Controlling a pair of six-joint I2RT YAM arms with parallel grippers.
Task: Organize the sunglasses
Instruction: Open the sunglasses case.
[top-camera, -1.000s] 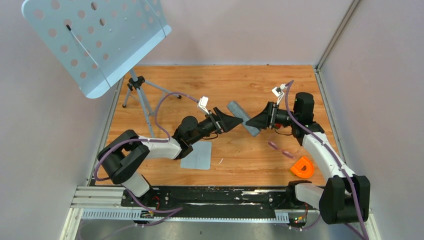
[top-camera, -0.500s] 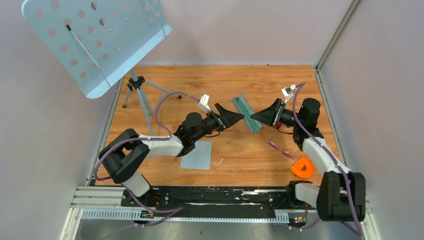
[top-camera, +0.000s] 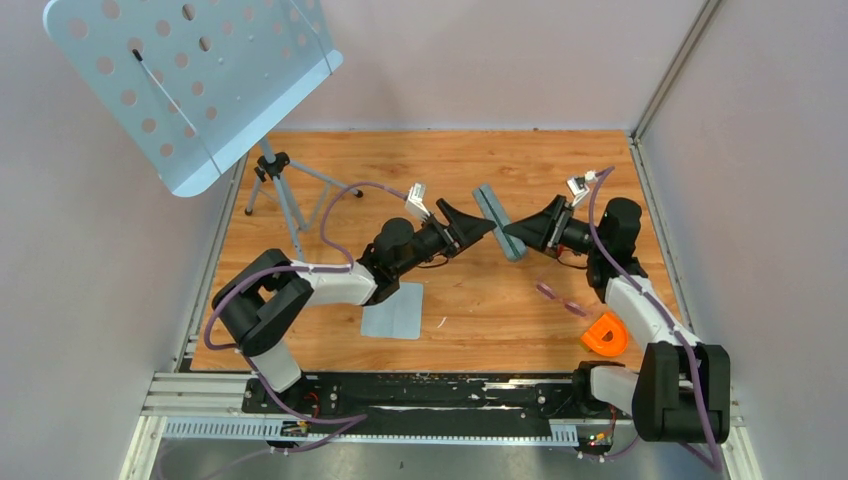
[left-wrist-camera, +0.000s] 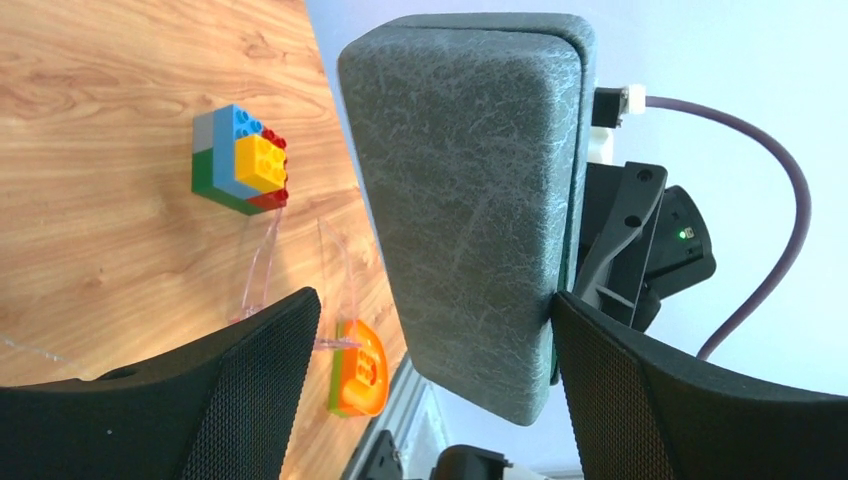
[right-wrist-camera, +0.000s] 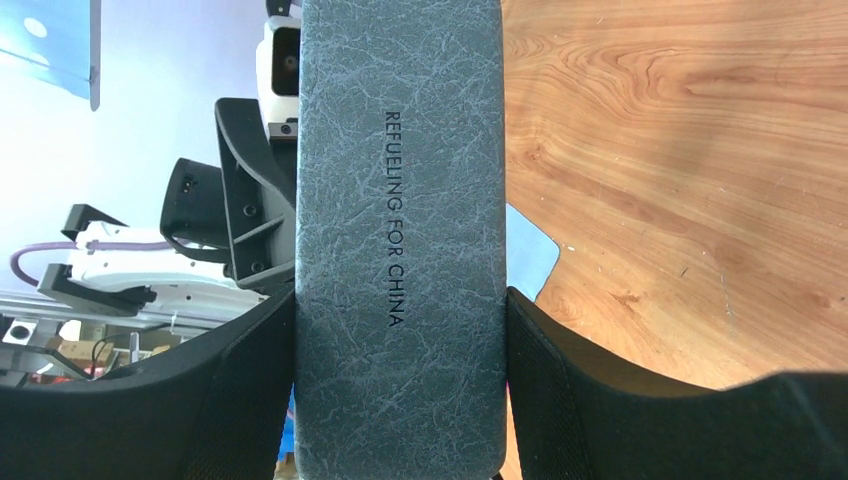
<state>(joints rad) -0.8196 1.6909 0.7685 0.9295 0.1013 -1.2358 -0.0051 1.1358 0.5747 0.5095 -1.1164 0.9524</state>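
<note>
The grey glasses case hangs in the air at mid table, and my right gripper is shut on its near end. In the right wrist view the case is clamped between both fingers. My left gripper is open at the case's long side. In the left wrist view the case touches the right finger and stands apart from the left one. The purple-pink sunglasses lie on the table to the right, below the right gripper. They also show in the left wrist view.
A pale grey-blue cloth lies near the front at the middle. An orange block sits front right, just past the sunglasses. A coloured brick stack shows in the left wrist view. A music stand stands at the back left.
The left gripper has moved slightly right and is at the case's long side. The right gripper has turned the case; its teal inside showed half a second ago and is now nearly hidden.
</note>
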